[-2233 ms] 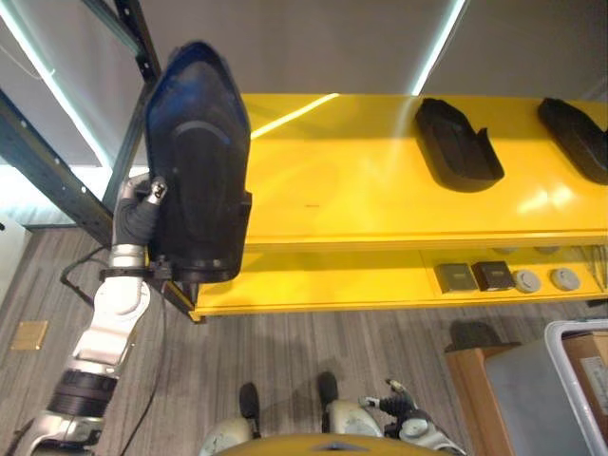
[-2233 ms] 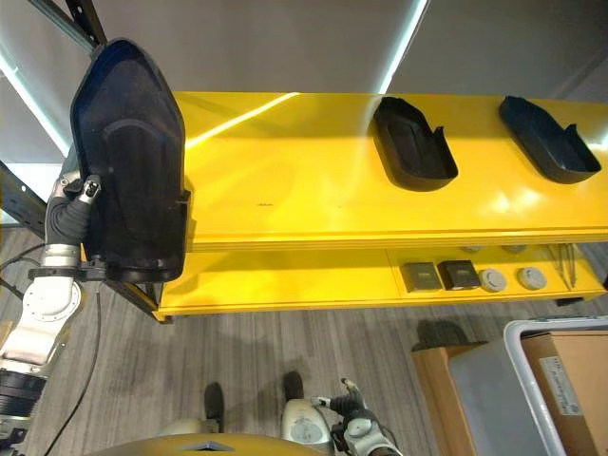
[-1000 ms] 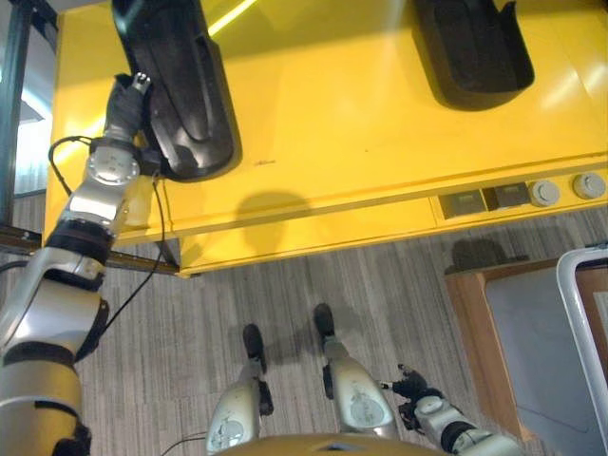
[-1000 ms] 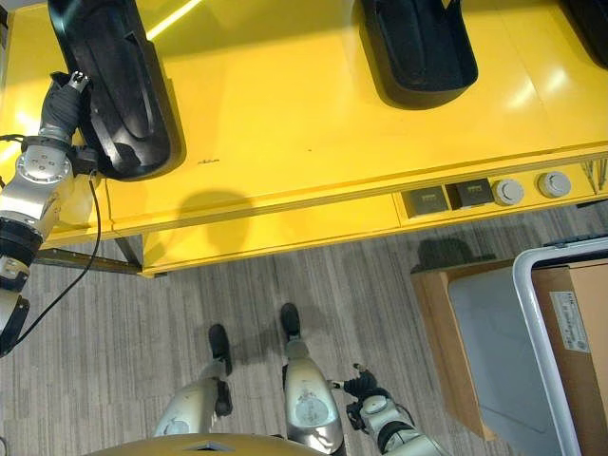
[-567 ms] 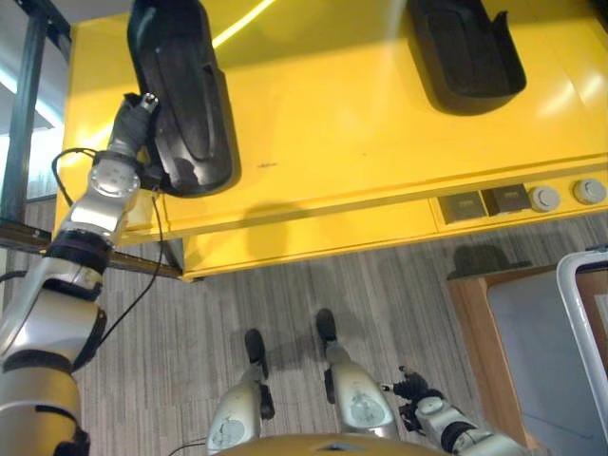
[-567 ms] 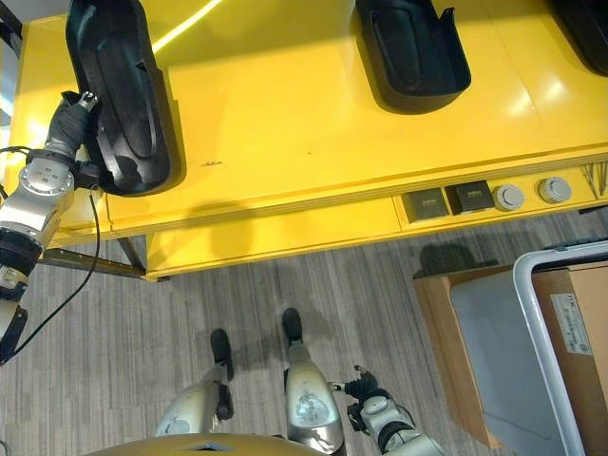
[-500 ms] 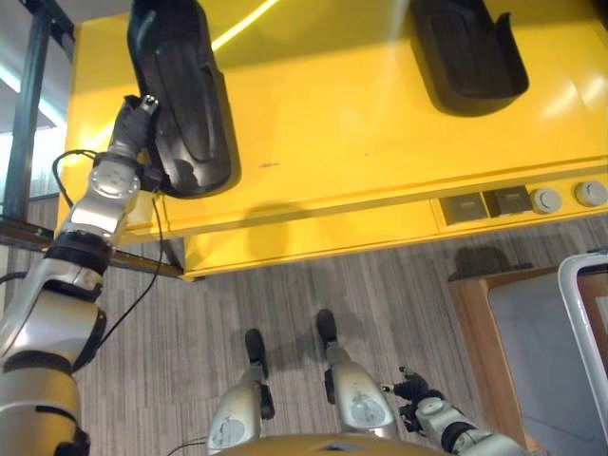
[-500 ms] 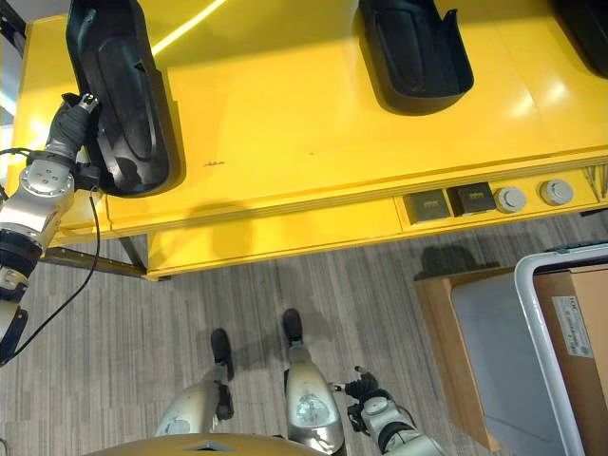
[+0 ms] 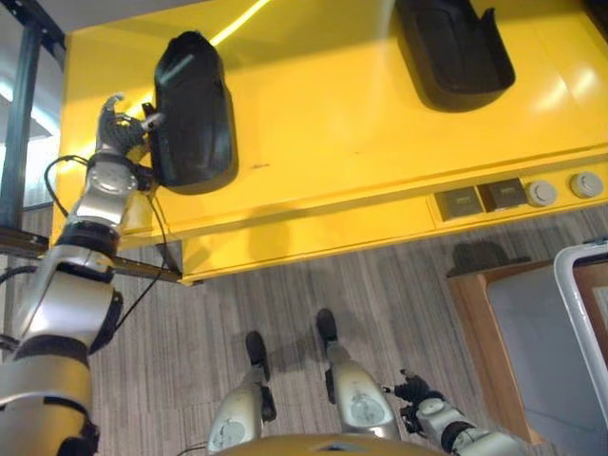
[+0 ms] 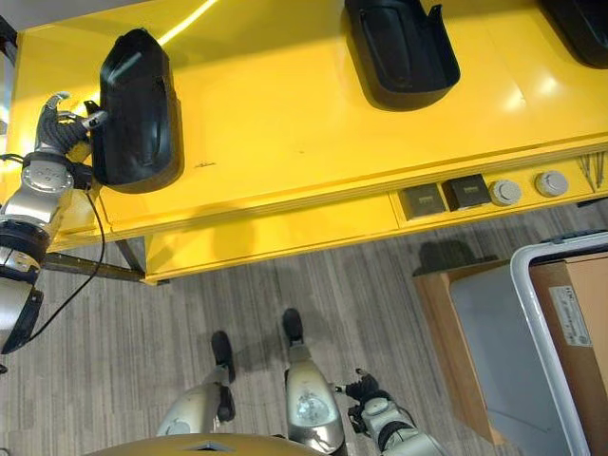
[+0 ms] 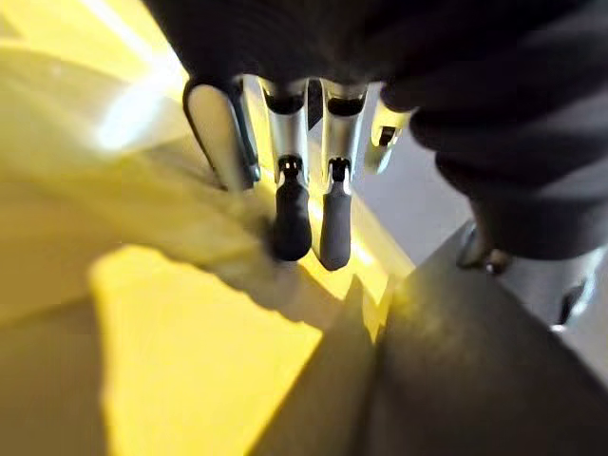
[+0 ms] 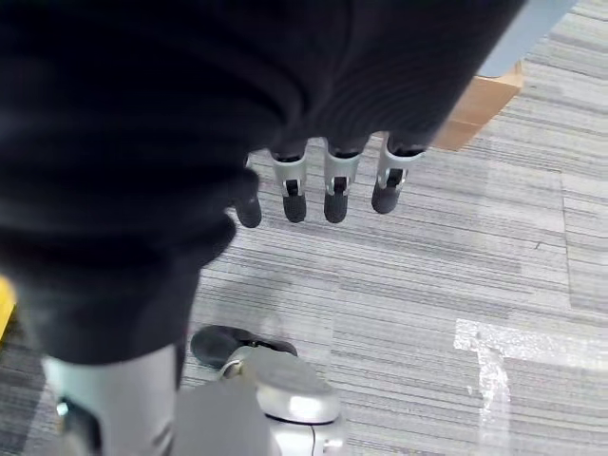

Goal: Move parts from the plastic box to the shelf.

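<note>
Over at ten o'clock the left hand (image 9: 116, 125) stands with fingers spread just beside the black part (image 9: 193, 112), which lies on the yellow shelf (image 9: 332, 133); another black part (image 9: 452, 49) lies at one o'clock. The right wrist view shows the right hand (image 12: 328, 180) with loose, straight fingers over the grey striped floor (image 12: 475, 256).

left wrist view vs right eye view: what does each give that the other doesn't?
Left wrist view alone: the left hand's fingers from close up, straight, tips over bright yellow, with a dark surface beside them.

Right eye view alone: the whole layout, with a second black part farther along the yellow shelf, small items on the lower level, and the right hand low over the floor.

Both: the left hand open beside the black part lying on the shelf.
</note>
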Robot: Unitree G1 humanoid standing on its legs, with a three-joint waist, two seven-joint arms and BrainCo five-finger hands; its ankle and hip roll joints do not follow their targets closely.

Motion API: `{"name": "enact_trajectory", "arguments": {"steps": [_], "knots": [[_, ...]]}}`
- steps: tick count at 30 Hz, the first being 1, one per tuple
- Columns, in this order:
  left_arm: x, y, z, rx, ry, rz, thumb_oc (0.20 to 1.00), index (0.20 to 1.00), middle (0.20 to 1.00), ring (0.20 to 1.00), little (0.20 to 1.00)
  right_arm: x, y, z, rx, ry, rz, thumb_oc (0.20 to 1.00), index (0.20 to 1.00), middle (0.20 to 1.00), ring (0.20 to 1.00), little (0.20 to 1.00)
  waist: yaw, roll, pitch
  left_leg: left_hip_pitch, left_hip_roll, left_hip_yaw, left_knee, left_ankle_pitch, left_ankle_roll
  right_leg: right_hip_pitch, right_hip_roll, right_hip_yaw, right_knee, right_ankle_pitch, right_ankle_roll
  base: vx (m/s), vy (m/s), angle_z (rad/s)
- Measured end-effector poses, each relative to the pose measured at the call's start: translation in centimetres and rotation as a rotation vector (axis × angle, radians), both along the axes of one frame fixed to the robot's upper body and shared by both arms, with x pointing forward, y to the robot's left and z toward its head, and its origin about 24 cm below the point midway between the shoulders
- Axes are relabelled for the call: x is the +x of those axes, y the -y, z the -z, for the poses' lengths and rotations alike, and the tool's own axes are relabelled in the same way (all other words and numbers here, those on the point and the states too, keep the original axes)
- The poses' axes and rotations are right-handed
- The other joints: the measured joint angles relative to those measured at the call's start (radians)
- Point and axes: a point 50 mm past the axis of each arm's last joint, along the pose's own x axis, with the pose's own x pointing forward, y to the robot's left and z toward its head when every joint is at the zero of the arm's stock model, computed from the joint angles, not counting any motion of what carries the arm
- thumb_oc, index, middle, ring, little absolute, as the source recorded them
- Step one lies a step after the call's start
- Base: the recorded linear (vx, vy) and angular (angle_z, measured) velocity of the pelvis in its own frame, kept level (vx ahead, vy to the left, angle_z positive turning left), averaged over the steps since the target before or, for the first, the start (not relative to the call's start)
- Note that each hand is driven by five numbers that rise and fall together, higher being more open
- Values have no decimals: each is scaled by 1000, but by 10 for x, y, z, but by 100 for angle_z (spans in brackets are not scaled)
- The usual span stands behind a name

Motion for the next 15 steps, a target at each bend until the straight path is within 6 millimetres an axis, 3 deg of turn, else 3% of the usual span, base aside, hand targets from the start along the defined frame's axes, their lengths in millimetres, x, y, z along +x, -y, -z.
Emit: {"name": "enact_trajectory", "arguments": {"steps": [11,15], "knots": [[-4,10,11,-33,21,14,1000,1000,1000,1000,1000,2,1,-1,1,4,16,1000,1000,1000,1000,1000,2,-2,-4,47,1,4,0,-4,3,46,1,-2,6,4,-5,26,-3,0],[-14,17,22,-4,65,-24,1000,1000,1000,1000,1000,9,-2,-3,6,16,13,1000,1000,1000,1000,1000,20,-22,-49,113,8,-2,-6,-19,-3,116,3,-11,0,-23,-8,123,-11,6]]}}
